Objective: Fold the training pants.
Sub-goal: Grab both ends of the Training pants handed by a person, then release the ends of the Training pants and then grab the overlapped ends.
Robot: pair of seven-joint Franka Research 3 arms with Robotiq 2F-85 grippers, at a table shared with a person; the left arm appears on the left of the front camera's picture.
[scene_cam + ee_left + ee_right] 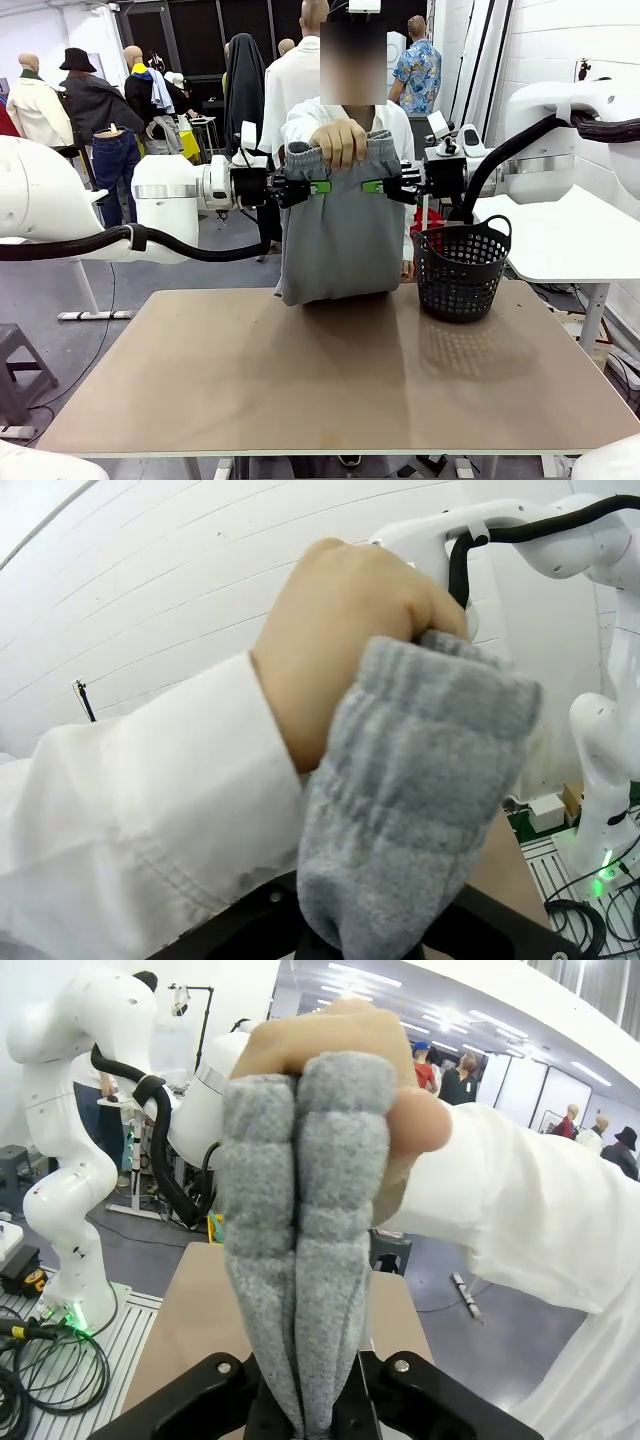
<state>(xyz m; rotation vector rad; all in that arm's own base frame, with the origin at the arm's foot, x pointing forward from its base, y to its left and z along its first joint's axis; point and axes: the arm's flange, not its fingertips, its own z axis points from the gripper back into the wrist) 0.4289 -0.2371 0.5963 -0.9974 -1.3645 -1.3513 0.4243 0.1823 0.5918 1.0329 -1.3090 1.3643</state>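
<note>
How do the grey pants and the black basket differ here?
The training pants hang from the left gripper, right gripper and a person's hand; the basket stands unheld on the table. The pants are plain grey cloth, wider and taller; the basket is black mesh. Both are at the table's far side.

A brown tabletop (330, 370) occupies the lower half of the front view. Grey floor (60, 290) lies at mid left, with a grey step stool (15, 370) at the lower left edge. A white table (570, 240) stands at right, below a white wall (560, 40). Ceiling strip lights (497, 1022) run across the upper right of the right wrist view.
</note>
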